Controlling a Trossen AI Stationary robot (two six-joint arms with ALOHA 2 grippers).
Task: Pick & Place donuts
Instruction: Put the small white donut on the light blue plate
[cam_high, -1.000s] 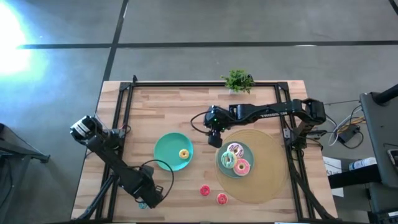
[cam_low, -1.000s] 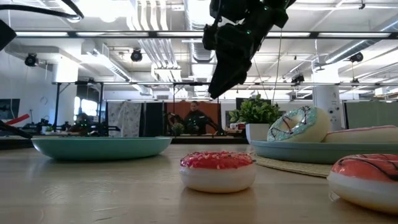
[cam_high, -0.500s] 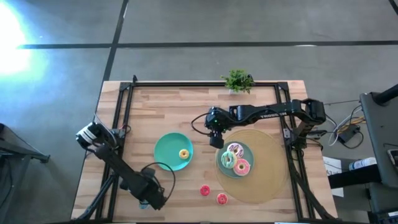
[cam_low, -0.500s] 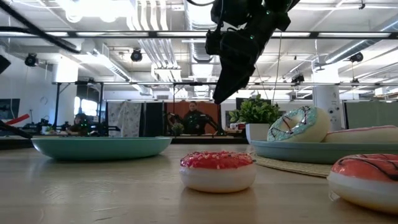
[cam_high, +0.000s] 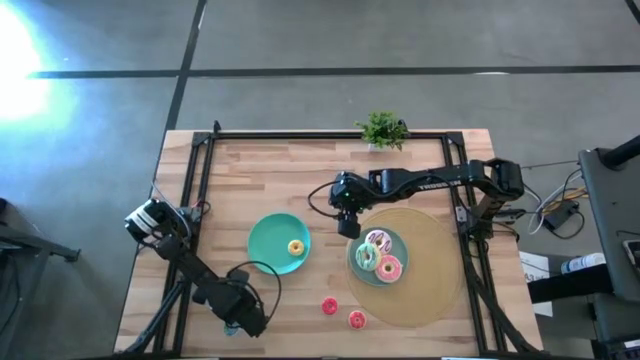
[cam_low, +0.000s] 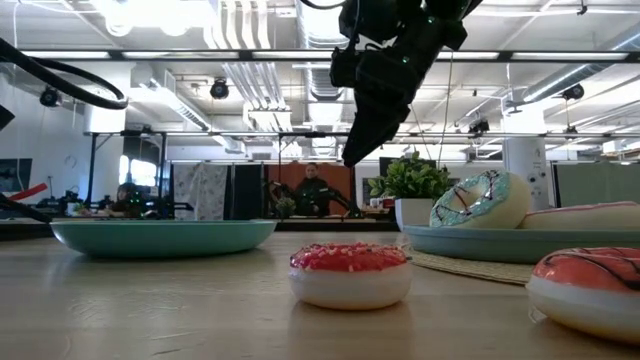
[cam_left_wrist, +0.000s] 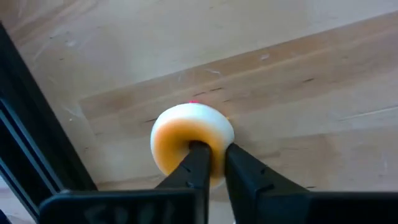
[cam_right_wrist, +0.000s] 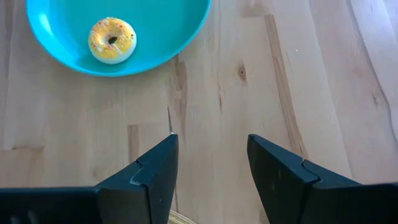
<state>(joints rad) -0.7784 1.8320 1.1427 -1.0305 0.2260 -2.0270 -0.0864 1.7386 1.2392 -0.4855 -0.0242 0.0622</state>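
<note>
**Left jaws clamped on an orange donut at the front-left of the desk**

My left jaws were clenched on the orange donut (cam_left_wrist: 186, 127). In the left wrist view one finger (cam_left_wrist: 198, 165) sat in the centre hole and the other pressed the outer rim, so I was pinching one wall of the ring. The ring lay straight ahead of my fingertips. I could not tell whether it was resting on the desk (cam_high: 270, 180) or lifted just off it.

From above, the donut itself was hidden under my left wrist, close to the front-left edge of the desk. The left teal plate (cam_high: 262, 240) lay near, farther back and towards the middle, with a yellow donut (cam_high: 296, 247) already in it. I judged that plate the likely target, and my left arm the nearer one to it.

Two red donuts (cam_high: 329, 306) sat on the bare wood, off to the right of my left jaws.

My right jaws were released and empty, hanging above the desk between the left plate and the right teal plate (cam_high: 400, 245), which held several donuts.
</note>
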